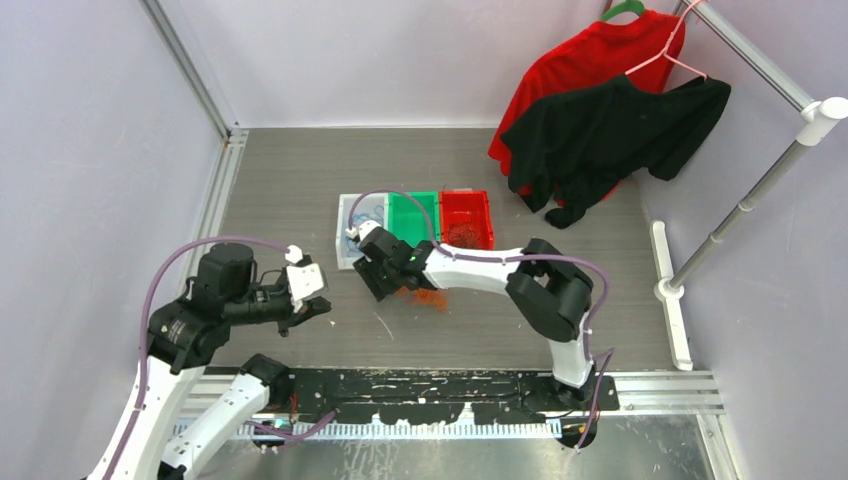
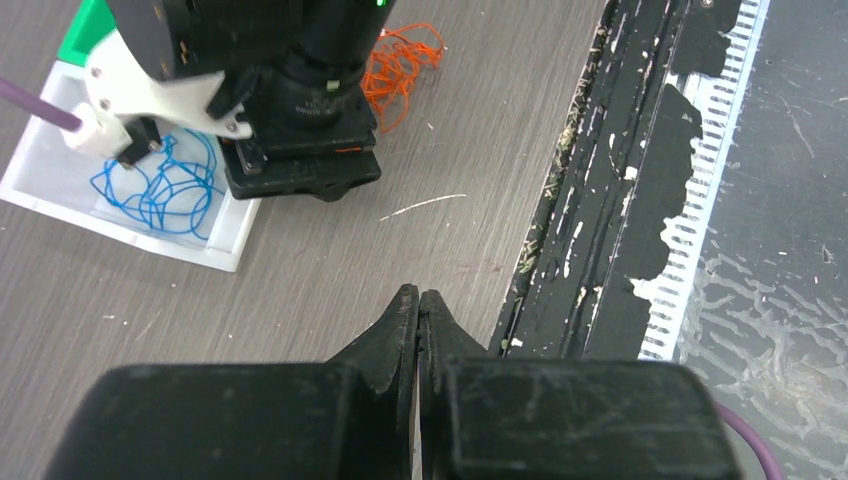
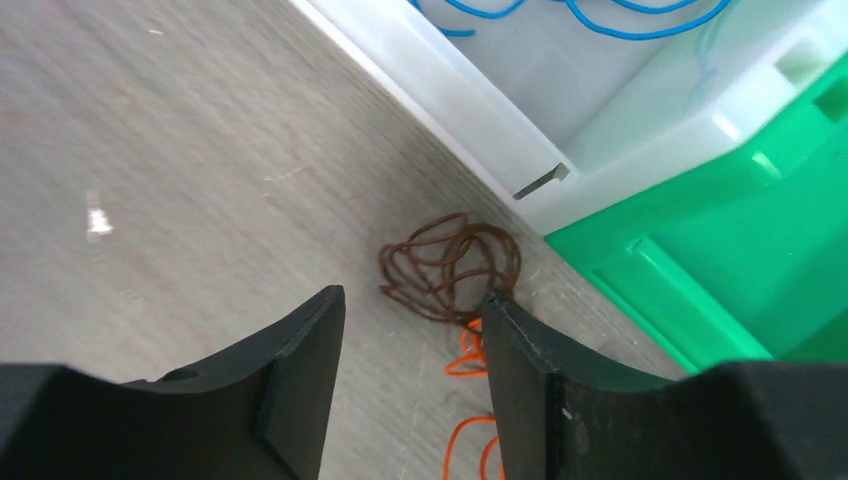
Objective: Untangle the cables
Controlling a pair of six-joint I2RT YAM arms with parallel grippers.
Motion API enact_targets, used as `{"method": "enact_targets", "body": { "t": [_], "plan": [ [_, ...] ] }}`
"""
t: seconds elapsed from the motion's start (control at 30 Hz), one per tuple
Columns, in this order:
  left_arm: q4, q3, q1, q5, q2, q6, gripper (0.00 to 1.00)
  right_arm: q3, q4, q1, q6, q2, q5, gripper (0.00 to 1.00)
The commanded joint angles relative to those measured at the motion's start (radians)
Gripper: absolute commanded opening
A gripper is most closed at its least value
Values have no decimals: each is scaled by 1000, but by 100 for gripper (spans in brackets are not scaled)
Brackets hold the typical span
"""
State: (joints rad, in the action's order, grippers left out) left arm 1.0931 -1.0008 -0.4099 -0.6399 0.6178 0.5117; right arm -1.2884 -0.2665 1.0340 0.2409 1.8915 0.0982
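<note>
Your right gripper (image 3: pixel 412 300) is open and empty; the brown cable (image 3: pixel 450 265) lies just ahead, close to the white bin (image 3: pixel 450 110) edge. Your left gripper (image 2: pixel 419 300) is closed, holding nothing.

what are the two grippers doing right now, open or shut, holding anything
Left gripper: closed, empty.
Right gripper: open, empty; a thin dark brown coiled wire lies just past its fingertips.

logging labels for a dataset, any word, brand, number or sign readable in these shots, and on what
No text can be read in any view.
White bin, green bin, red bin: no label showing.
Red shirt, black shirt: no print showing.
Black housing on the right arm: any marking is too blurred to read.
</note>
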Motion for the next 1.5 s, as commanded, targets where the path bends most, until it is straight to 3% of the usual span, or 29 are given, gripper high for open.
{"method": "enact_targets", "body": {
  "t": [0.0,0.23,0.33,0.37,0.73,0.83,1.0,1.27,1.47],
  "plan": [
    [-10,-44,5,-16,-18,-8,0,-84,-22,16,-66,46,113,54],
    [-13,-41,5,-23,-18,-12,0,-103,12,34,-57,65,115,28],
    [-13,-41,4,-23,-19,-13,0,-95,24,39,-47,38,96,5],
    [-13,-42,5,-25,-18,-15,0,-91,31,40,-39,24,89,1],
    [-18,-28,5,-33,-27,-19,1,13,176,32,108,-292,-156,1],
    [-92,19,5,1,-60,-57,7,68,224,33,157,-380,-217,1],
    [-218,96,5,14,-109,-115,33,134,298,28,244,-489,-277,1],
    [-417,159,5,-55,-68,-268,39,191,479,28,393,-538,-336,1],
    [-496,220,5,-25,-65,-244,41,212,583,28,477,-550,-348,1]
  ]
}}
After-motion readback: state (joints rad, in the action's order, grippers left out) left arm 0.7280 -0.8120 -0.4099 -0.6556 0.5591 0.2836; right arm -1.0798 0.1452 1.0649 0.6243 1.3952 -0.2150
